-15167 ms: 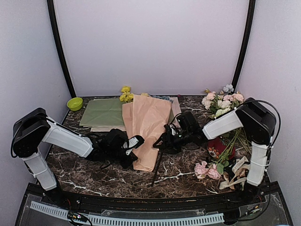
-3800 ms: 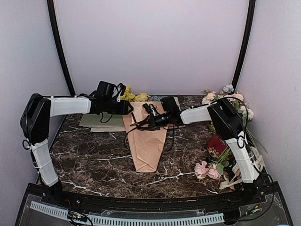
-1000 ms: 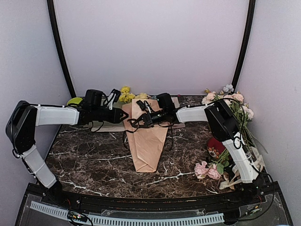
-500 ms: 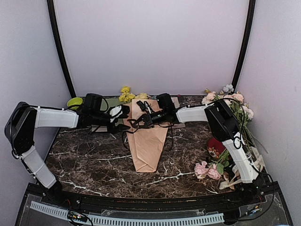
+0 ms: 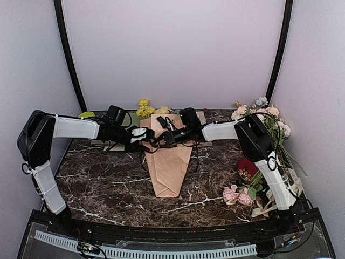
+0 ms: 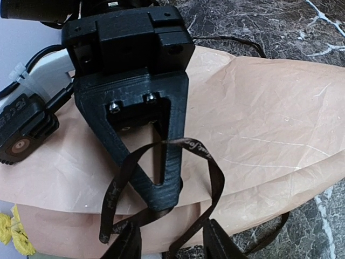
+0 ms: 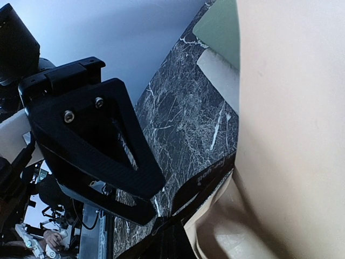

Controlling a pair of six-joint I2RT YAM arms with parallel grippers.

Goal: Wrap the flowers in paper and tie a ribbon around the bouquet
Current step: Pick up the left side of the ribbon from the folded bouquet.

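Atop the bouquet (image 5: 168,162), right gripper (image 6: 159,200) pinches the ribbon (image 7: 207,175) (print perhaps "for you") — left gripper (image 6: 171,240) gapes.

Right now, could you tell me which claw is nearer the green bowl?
Left. The left claw is at the bouquet's bowl-side edge; the right claw is farther from the green bowl, over the bouquet.

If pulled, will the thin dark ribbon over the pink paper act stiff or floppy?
Probably floppy: the ribbon sags in a loose, twisted loop over the paper. Being so thin and narrow, it likely weighs almost nothing. It may snag on the right gripper, whose tip sits inside the loop.
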